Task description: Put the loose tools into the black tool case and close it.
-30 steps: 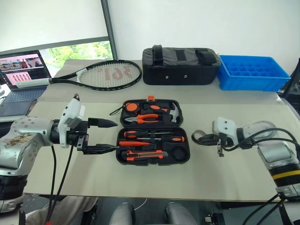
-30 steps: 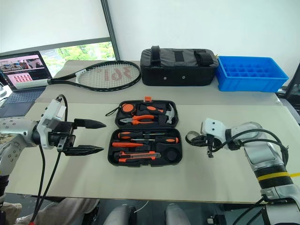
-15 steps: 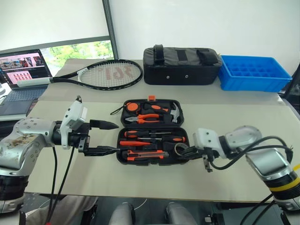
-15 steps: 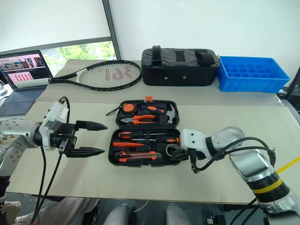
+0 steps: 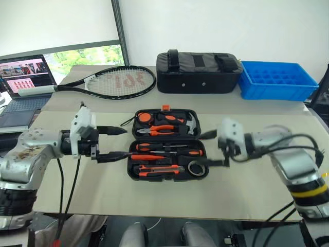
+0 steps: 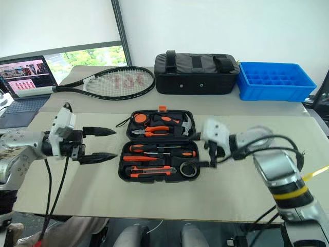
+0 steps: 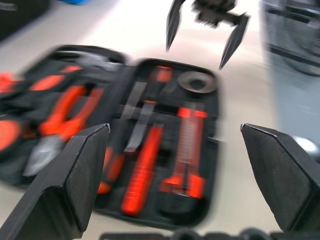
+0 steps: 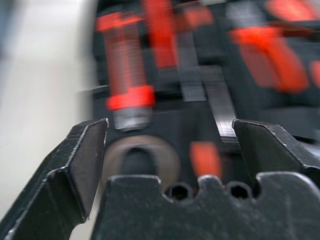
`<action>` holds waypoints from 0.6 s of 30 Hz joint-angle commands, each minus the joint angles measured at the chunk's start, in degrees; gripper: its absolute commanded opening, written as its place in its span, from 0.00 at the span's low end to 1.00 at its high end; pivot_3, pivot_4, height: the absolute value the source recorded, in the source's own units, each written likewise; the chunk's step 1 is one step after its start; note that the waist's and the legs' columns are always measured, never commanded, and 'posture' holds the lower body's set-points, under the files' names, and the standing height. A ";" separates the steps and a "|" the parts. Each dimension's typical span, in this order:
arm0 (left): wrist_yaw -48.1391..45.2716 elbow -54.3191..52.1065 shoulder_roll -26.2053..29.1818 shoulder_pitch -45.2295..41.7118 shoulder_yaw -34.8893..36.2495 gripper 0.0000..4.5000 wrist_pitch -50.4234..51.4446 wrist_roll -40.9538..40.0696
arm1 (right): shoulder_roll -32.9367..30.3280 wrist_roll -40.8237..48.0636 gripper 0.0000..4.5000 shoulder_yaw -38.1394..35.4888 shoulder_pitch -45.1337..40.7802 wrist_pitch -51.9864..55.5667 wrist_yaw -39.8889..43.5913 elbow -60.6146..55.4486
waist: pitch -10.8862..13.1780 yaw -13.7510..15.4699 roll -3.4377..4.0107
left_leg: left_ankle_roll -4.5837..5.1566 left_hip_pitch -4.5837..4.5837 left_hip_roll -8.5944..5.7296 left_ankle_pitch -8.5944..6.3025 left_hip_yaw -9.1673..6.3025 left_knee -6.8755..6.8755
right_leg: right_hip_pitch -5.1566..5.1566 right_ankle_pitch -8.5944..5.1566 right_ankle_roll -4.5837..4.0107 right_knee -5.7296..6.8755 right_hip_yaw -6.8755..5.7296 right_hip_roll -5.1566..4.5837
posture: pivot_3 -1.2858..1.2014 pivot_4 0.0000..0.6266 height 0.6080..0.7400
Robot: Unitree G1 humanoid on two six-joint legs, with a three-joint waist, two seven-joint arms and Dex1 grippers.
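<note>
I see the black tool case lying open at the middle of the table, screwdrivers and a utility knife seated in its near half, pliers in the far half. The small tape roll sits in the case's corner at about 4 o'clock. My right gripper hovers at the case's 3 o'clock edge, fingers spread wide and empty. My left gripper hangs at 9 o'clock, fingers apart, holding nothing. Both wrist views are smeared, but I can still make out individual tools there. The laptop at 10 o'clock is cut off by the frame.
</note>
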 commanded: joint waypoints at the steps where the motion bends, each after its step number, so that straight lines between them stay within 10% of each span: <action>1: 3.46 8.24 -3.85 -3.37 -0.63 1.00 -2.41 2.40 | 5.69 3.05 0.99 -6.01 -6.49 6.51 -7.68 12.13 | 0.01 -0.05 -0.01 | 0.00 -0.02 -0.01 0.00 0.00 -0.02 | -0.03 0.04 -0.07 0.00 0.01 0.00 | 0.52 0.24 0.76; 12: 6.13 39.90 -10.14 -22.20 -2.58 1.00 8.25 5.12 | 14.23 3.44 0.99 -9.89 -22.48 16.94 -15.05 45.35 | 0.00 -0.07 0.02 | 0.01 -0.22 -0.07 0.00 0.00 -0.10 | -0.33 0.07 -0.11 0.08 -0.04 0.01 | 0.52 0.24 0.76; 18: 5.17 51.20 -11.90 -28.96 -3.35 1.00 8.52 7.83 | 15.60 2.90 0.58 -10.25 -26.31 15.05 -13.41 53.12 | -0.03 -0.17 0.06 | 0.02 -0.66 -0.07 0.00 -0.07 -0.08 | -0.73 0.08 -0.10 0.19 -0.13 0.01 | 0.52 0.24 0.76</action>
